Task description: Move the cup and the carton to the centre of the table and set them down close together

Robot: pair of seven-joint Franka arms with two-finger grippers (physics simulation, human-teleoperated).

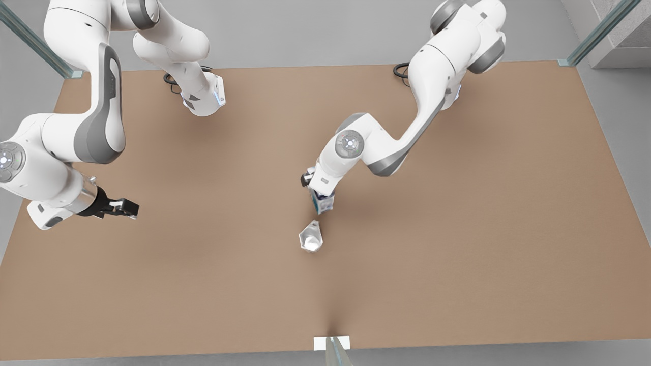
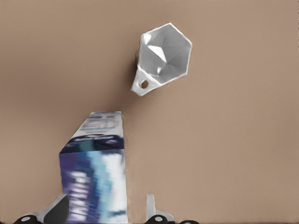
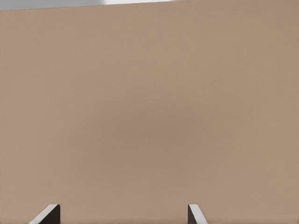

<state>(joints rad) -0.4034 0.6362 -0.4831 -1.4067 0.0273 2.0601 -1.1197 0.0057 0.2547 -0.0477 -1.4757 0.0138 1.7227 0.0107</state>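
Your left tool (image 1: 320, 198) sits near the middle of the plain matte brown counter (image 1: 457, 229), at the end of the arm reaching in from the front view's right. In the left wrist view its fingers (image 2: 55, 211) stand either side of the small boxy white carton (image 2: 96, 179) with dark blue and teal printed panels. One finger sits against the carton's side, while the other shows a slim gap, so read it as clasping the carton, though you cannot confirm how firmly. The carton looks upright or nearly so; whether its base already touches the counter, you cannot tell.

Just beside the carton, apart from it, the small silvery-grey faceted cup (image 1: 311, 237) rests on the counter with its pale inside showing. In the left wrist view the cup (image 2: 161, 58) shows its small handle loop turned toward the carton.

Your right tool (image 1: 124, 207) hangs over the counter at the front view's left, well apart from both things, fingers (image 3: 46, 213) spread wide with nothing between them; that arm waits.

By the look of it, the cup is already placed and you are in the carton's set-down. The next move calls for lowering it flat, releasing only once it stands steady, then lifting straight clear without nudging the cup.
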